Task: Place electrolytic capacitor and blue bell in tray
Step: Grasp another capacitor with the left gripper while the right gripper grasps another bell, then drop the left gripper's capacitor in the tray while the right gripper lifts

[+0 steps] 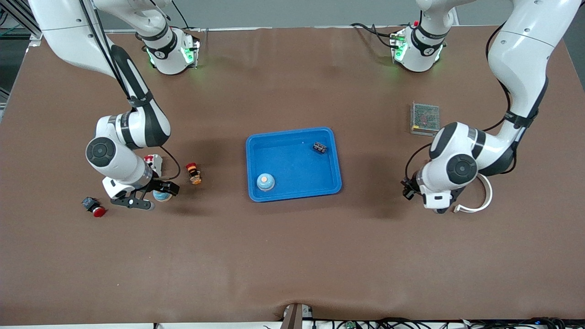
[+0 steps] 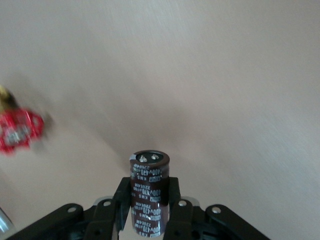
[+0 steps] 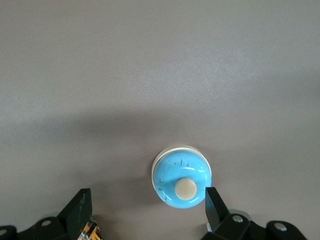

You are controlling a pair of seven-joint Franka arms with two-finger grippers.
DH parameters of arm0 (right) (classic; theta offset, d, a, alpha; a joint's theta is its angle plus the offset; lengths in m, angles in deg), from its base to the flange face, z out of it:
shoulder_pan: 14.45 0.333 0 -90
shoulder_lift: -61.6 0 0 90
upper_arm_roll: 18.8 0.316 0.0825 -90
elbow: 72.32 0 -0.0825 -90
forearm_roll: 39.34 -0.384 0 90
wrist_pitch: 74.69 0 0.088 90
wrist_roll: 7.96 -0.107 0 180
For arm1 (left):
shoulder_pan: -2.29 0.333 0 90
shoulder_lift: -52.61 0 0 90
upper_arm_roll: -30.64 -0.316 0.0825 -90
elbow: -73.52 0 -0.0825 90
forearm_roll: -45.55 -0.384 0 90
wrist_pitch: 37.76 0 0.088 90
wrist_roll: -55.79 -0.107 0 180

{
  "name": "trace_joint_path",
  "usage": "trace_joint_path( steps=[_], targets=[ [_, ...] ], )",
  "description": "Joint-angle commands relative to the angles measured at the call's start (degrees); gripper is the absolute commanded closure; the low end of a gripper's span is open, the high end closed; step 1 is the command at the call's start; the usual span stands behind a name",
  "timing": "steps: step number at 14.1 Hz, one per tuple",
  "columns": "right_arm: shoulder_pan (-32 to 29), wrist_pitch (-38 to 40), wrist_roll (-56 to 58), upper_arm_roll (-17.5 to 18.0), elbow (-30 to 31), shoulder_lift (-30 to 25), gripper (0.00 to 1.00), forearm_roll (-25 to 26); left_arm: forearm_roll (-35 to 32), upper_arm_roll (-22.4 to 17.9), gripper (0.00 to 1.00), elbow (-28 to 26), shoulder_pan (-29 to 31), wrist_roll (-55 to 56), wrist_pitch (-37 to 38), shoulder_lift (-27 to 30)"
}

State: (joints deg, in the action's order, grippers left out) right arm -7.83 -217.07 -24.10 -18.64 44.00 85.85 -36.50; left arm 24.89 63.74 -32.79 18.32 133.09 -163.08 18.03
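Note:
The blue tray (image 1: 330, 161) lies mid-table. In it are a blue bell (image 1: 265, 182) and a small dark component (image 1: 319, 147). A second blue bell (image 3: 181, 182) with a cream button stands on the table toward the right arm's end (image 1: 162, 196). My right gripper (image 3: 147, 212) is open above it, and the bell sits nearer to one finger (image 3: 216, 210). My left gripper (image 2: 148, 200) is shut on the dark brown electrolytic capacitor (image 2: 149, 190). It hangs over bare table at the left arm's end (image 1: 409, 188).
A red push button (image 1: 93, 206), an orange and red button (image 1: 194, 173) and a white and red part (image 1: 153, 161) lie around the right gripper. A metal mesh box (image 1: 425, 119) and a white curved band (image 1: 480, 201) lie near the left arm. A blurred red part (image 2: 17, 130) lies nearby.

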Motion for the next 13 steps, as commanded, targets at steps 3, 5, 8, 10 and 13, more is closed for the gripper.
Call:
trace_joint_path(
  steps=[3,5,8,10,13],
  targets=[
    [-4.16,-7.63,5.84,0.71,4.96,-1.67,0.0,2.08,0.36,5.92,1.0,0.22,-0.2,13.56,1.4,1.09],
    [-6.0,-10.63,8.22,0.71,6.37,-1.49,0.0,2.08,-0.42,8.38,1.0,0.14,-1.51,18.65,1.31,0.74],
    [-5.92,-10.99,8.05,0.8,6.55,-0.96,0.0,2.08,0.18,8.48,1.0,3.29,-5.64,25.17,1.31,0.04],
    [-5.49,-11.08,7.35,0.8,6.55,-0.53,0.0,2.08,0.18,8.39,1.0,5.31,-8.54,28.5,0.96,-1.01],
    [-5.31,-13.44,7.26,0.8,6.55,1.32,0.0,1.99,-0.25,8.3,1.0,8.12,-12.85,34.83,0.34,-2.86]
  ],
)
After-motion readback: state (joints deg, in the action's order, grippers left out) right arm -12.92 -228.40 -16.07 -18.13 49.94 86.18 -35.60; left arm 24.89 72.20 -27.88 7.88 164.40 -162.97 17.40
